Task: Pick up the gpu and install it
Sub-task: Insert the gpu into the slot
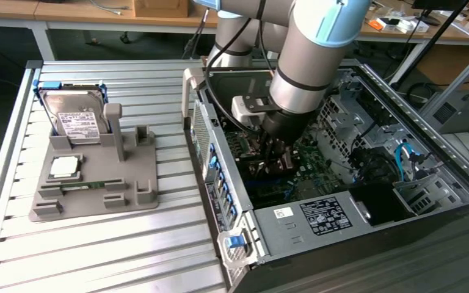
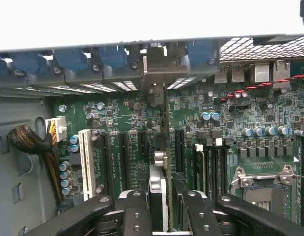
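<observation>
1. Gray fixture (image 1: pixel 96 177) on the counter (image 1: pixel 96 256), at 9 o'clock in the exterior view: it carries the hard drive (image 1: pixel 76 119), well apart from the work; low risk.
2. Rear-panel slot opening (image 2: pixel 159 69): the bracket end of the gpu (image 2: pixel 159 189) points toward it; if misaligned, the bracket may catch.
3. Tool (image 2: pixel 160 209) over the motherboard (image 2: pixel 206 132): fingers (image 2: pixel 134 211) clamped on the edge-on gpu. A tilted card can miss its expansion slot (image 2: pixel 123 157) and scrape neighbouring components.

GPU on edge over the motherboard

The gpu (image 2: pixel 160 196), a thin dark card, stands upright at lower centre, its bracket reaching the rear slots.
</observation>
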Robot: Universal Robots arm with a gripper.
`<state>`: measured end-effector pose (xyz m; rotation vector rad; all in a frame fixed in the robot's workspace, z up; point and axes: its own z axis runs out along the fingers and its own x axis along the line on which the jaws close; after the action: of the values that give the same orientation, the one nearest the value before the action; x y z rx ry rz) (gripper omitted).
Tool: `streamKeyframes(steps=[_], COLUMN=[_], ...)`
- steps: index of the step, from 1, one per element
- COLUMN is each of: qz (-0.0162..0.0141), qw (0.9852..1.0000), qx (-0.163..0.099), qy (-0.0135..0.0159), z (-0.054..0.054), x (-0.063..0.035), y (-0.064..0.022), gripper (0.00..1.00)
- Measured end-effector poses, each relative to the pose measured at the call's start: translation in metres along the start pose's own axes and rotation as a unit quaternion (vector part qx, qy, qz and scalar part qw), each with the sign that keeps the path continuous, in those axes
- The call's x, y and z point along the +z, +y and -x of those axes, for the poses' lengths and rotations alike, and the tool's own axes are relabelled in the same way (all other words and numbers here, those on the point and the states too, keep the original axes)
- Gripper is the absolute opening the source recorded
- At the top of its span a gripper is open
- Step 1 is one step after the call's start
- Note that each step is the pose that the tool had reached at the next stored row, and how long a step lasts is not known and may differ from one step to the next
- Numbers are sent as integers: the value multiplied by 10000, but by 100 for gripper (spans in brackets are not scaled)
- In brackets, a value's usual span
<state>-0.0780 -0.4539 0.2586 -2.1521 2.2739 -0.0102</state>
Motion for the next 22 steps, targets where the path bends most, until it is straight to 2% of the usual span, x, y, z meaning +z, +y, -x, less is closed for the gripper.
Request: streamKeyframes(steps=[17,22], qz=[6,5], qw=[10000,10000], qx=[0,0], qy=[0,12], z=[-11,-10], x=[3,8], y=[6,6], gripper=[30,30])
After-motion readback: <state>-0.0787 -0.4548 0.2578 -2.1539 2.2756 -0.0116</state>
